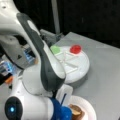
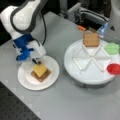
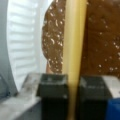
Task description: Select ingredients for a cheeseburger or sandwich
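My gripper (image 2: 35, 60) sits low over the plate (image 2: 25, 80), fingers (image 3: 52, 85) nearly shut, pinching the cheese (image 2: 40, 69) edge-on atop the stack; one bread square (image 2: 91, 39) waits in the tray (image 2: 75, 72). The cheese looks thin, light and stiff; its edges seem the best hold.

Surface: I saw a grey table (image 2: 62, 100) in both front views.
Bottom left corner: in a front view a dark perforated board (image 2: 12, 107) met the tabletop's edge.
Left on it: a white paper plate (image 2: 26, 81) lay flat on the grey.
Right on it: a round white divided tray (image 2: 87, 72) stood near the plate, apart from it.
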{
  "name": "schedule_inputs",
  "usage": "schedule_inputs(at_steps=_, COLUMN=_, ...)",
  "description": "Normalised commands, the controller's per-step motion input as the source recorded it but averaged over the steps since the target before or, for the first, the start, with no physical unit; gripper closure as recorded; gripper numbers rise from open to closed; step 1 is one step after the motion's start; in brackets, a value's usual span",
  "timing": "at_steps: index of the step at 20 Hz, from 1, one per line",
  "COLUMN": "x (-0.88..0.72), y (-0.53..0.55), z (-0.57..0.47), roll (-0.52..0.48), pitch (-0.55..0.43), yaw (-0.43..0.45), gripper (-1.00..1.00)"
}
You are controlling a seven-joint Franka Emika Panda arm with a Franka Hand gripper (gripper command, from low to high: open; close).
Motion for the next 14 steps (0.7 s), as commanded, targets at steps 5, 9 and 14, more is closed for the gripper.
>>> schedule_inputs(at_steps=5, x=-0.09, y=0.12, z=-0.04, roll=-0.092, pitch=-0.106, yaw=-0.013, gripper=-1.00)
schedule_inputs(at_steps=9, x=-0.09, y=0.13, z=-0.05, roll=-0.098, pitch=-0.116, yaw=-0.013, gripper=-1.00)
schedule_inputs(at_steps=14, x=-0.09, y=0.11, z=-0.06, roll=-0.102, pitch=-0.124, yaw=0.001, gripper=-1.00)
